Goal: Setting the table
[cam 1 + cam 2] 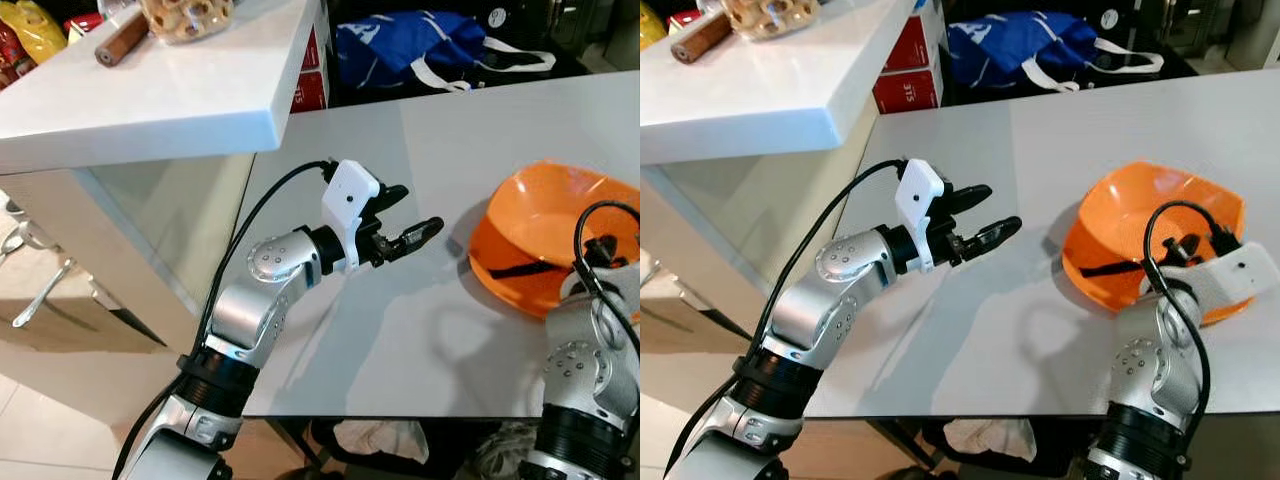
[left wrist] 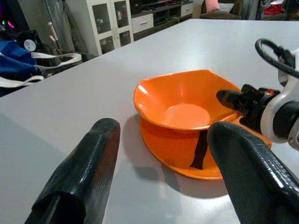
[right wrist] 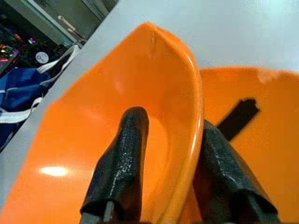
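Straddling the bowl (image 3: 117, 107) rim, my right end effector (image 3: 170, 154) is open above the plate (image 2: 173, 156). Left end effector (image 1: 985, 215) hovers open over the table (image 1: 420, 330), empty.

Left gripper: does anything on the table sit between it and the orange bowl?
Nothing visible does. The left gripper hovers open over bare grey table, pointing at the orange bowl, which rests on an orange plate. The right gripper is open astride the bowl's rim.
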Controlling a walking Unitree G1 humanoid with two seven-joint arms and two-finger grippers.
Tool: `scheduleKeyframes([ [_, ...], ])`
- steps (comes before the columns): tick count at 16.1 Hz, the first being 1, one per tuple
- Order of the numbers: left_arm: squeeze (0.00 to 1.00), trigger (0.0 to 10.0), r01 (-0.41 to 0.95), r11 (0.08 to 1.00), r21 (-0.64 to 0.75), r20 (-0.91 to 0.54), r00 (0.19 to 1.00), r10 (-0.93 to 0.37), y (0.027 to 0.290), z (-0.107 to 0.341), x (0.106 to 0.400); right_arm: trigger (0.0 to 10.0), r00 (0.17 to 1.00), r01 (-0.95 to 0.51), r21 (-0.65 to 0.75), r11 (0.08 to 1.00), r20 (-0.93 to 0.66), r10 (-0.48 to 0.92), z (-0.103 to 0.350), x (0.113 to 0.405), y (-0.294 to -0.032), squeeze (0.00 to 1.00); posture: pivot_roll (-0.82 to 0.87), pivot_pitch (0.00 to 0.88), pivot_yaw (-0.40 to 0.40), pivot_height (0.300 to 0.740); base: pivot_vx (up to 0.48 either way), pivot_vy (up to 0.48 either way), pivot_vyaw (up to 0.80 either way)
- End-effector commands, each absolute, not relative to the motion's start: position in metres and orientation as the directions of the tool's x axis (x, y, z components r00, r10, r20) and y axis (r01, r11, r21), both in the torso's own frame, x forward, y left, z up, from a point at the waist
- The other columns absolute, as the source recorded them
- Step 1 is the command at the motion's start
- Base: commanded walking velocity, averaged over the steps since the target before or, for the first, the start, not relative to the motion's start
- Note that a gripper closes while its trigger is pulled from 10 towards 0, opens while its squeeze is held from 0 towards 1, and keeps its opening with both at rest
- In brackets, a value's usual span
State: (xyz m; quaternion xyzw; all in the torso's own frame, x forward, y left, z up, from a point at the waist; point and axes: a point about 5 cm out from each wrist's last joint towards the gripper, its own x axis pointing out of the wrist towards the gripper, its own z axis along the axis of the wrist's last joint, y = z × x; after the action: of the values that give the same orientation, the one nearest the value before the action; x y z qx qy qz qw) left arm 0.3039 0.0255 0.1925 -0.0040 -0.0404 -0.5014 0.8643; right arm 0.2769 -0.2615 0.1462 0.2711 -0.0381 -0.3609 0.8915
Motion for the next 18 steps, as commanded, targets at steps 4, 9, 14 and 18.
scheduleKeyframes([
  [4, 0.00, 10.0, 0.853, 0.522, 0.029, 0.099, 0.517, -0.850, 0.031, 0.201, 0.306, 10.0, 0.764, 0.589, 0.445, 0.674, -0.035, -0.644, 0.169, 0.276, -0.250, 1.00, -0.03, 0.000, 0.169, 0.736, 0.000, 0.000, 0.00],
  [9, 0.00, 10.0, 0.853, 0.521, 0.014, 0.113, 0.517, -0.849, 0.030, 0.205, 0.307, 10.0, 0.772, 0.597, 0.383, 0.705, -0.034, -0.635, 0.169, 0.265, -0.245, 1.00, -0.04, 0.000, 0.169, 0.736, 0.000, 0.000, 0.00],
  [14, 0.00, 10.0, 0.857, 0.516, 0.005, 0.126, 0.511, -0.850, 0.028, 0.207, 0.308, 10.0, 0.765, 0.622, 0.340, 0.706, -0.070, -0.640, 0.159, 0.250, -0.242, 1.00, -0.06, 0.000, 0.176, 0.736, 0.000, 0.000, 0.00],
  [18, 0.00, 10.0, 0.846, 0.532, -0.011, 0.133, 0.529, -0.838, 0.028, 0.209, 0.313, 10.0, 0.786, 0.609, 0.246, 0.754, -0.054, -0.616, 0.159, 0.241, -0.233, 1.00, -0.07, 0.000, 0.179, 0.736, 0.000, 0.000, 0.00],
])
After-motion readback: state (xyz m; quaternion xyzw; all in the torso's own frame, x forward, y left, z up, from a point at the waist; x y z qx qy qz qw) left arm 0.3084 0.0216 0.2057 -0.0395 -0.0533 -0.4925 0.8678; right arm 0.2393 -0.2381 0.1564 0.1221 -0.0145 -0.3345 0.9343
